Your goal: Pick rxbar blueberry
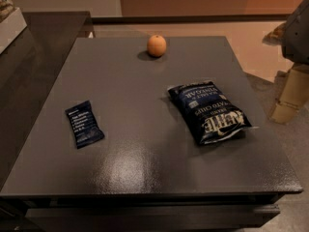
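A: The chip bag (pixel 208 111) is our marker, lying flat, right of centre on the dark grey tabletop (pixel 135 163). The rxbar blueberry (pixel 84 123) lies well to the left of it, flat and slightly askew, near the left edge but fully on the surface.

B: Room between them?

A: Plenty! There's open tabletop from the bar across to the chip bag, and more in front of both down to the near edge. An orange (pixel 156 45) sits beyond the chip bag, close to the far edge and well apart from the bar.

B: And the pincer (pixel 288 98)?

A: Off to the right of the chip bag, out past the tabletop's right edge. Wide or narrow, I can't tell.

B: Any print?

A: The chip bag reads upside down from here: big white "Kettle" lettering, plus "vinegar" and "chips". The bar carries rows of small white text, too small to read.
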Tool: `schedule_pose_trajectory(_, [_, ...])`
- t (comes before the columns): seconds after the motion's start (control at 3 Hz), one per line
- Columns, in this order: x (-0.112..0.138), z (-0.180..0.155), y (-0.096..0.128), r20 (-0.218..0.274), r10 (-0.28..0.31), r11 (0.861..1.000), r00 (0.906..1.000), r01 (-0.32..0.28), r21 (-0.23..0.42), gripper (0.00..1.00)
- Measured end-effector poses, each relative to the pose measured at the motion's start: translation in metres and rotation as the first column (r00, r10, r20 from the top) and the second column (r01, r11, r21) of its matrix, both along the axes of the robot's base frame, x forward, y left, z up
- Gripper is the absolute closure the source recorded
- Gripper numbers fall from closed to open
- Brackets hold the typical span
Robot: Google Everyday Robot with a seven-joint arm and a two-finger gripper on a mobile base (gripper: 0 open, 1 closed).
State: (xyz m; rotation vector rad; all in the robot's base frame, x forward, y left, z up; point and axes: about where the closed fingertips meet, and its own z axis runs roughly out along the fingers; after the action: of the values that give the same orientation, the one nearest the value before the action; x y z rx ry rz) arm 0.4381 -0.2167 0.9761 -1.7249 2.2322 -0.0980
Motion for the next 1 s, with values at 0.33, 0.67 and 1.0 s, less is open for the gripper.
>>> schedule_pose_trajectory(0.33, [0.0, 0.0, 0.0, 0.0, 0.0, 1.0, 1.0, 0.0, 0.0, 0.0])
schedule_pose_trajectory(0.67, [0.009, 0.004, 0.007, 0.001, -0.015, 1.0, 0.9999, 0.015, 0.003, 0.0])
schedule_pose_trajectory(1.0, [0.03, 0.006, 0.024, -0.011, -0.022, 0.999, 0.9997, 0.023, 0.022, 0.0])
